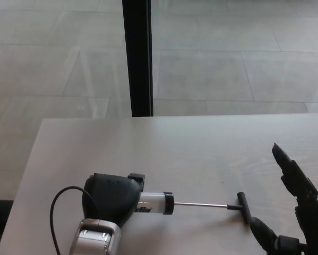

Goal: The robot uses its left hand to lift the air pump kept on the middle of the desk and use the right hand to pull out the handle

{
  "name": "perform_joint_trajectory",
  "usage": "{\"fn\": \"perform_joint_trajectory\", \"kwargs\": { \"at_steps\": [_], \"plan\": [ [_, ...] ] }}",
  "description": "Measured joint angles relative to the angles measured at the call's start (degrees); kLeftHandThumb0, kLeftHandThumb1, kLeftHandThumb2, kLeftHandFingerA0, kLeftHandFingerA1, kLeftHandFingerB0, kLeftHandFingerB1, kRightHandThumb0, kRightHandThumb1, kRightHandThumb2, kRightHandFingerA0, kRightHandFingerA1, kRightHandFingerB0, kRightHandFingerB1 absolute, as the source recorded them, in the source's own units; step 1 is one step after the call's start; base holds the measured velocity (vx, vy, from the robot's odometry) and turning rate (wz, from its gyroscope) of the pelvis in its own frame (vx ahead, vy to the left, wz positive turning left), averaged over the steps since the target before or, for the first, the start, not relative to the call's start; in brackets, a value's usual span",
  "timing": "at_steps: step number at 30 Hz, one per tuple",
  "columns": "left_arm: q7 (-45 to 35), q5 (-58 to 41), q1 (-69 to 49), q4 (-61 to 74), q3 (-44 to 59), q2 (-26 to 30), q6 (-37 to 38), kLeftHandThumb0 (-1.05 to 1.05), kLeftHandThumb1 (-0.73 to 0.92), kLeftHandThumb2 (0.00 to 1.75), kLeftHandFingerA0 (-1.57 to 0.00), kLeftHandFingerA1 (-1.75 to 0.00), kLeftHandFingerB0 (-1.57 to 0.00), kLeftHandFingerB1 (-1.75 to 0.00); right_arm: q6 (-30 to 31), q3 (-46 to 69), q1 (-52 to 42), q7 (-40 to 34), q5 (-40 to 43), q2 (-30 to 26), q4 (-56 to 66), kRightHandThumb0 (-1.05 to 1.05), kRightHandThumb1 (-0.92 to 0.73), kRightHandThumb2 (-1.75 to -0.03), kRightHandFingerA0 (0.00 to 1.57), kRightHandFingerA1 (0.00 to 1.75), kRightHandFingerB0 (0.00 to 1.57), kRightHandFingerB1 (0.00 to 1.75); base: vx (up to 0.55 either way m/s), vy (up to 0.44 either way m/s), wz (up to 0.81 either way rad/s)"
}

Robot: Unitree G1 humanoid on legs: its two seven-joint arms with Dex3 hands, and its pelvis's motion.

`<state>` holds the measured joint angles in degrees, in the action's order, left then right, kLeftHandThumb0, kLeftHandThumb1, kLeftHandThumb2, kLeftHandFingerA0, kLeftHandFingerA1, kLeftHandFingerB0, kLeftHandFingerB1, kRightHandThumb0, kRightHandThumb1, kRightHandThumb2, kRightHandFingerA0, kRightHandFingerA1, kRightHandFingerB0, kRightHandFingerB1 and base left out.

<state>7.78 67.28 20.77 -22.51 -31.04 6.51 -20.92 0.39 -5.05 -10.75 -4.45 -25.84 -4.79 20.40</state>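
Gripping the air pump (pixel 154 202) (handle (pixel 243 206) extended), the left hand (pixel 110 199) contrasts the right hand (pixel 292 212), fingers apart.

**Inspector:** How many views are logged, and from where?

**Assistant:** One only, the head view. It sits above the near edge of the desk (pixel 201 154) and looks forward and down across it.

**Inspector:** What does it take in?

**Assistant:** The desk fills the lower half, its left edge and far edge both visible. Beyond lies a tiled floor (pixel 228 64), crossed by a black post (pixel 136 56) rising out of frame.

**Inspector:** How near is it?

**Assistant:** Close. The left arm is cut off by the bottom edge, and the right hand at the lower right corner.

**Inspector:** Any overlap with another view?

**Assistant:** None to compare.
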Motion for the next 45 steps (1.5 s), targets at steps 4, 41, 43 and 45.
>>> {"fn": "perform_joint_trajectory", "kwargs": {
  "at_steps": [4,41,43,45],
  "plan": [
    [-1.6,0.5,1.5,-0.9,-0.3,0.4,-1.4,-0.22,0.58,0.60,-0.70,-1.15,-0.59,-0.65,-0.4,0.4,0.0,-0.4,0.3,0.5,0.0,-0.97,-0.66,-0.97,0.00,0.00,0.10,0.21,0.00,0.000,0.00],
    [-23.0,-16.2,0.4,18.4,9.9,8.0,3.5,-1.05,0.78,1.13,0.00,-0.11,0.00,0.00,-1.3,5.7,0.3,-0.9,2.0,-0.4,-0.2,-1.01,-0.69,-0.99,0.00,0.00,0.09,0.07,0.00,0.000,0.00],
    [-23.7,-18.0,-0.1,19.5,12.2,8.0,3.5,-0.89,0.71,1.08,-0.02,-0.30,-0.08,-0.19,-1.3,7.0,0.3,-0.6,2.3,-1.6,-0.3,-1.01,-0.69,-1.01,0.00,0.00,0.08,0.09,0.00,0.000,0.00],
    [-24.4,-19.8,-1.0,20.3,14.6,8.1,3.5,-0.78,0.87,0.67,-0.06,-0.35,-0.09,-0.24,-1.3,8.5,0.3,-0.4,2.7,-3.0,-0.5,-0.96,-0.64,-0.93,0.00,0.00,0.13,0.14,0.00,0.000,0.00]
  ]
}}
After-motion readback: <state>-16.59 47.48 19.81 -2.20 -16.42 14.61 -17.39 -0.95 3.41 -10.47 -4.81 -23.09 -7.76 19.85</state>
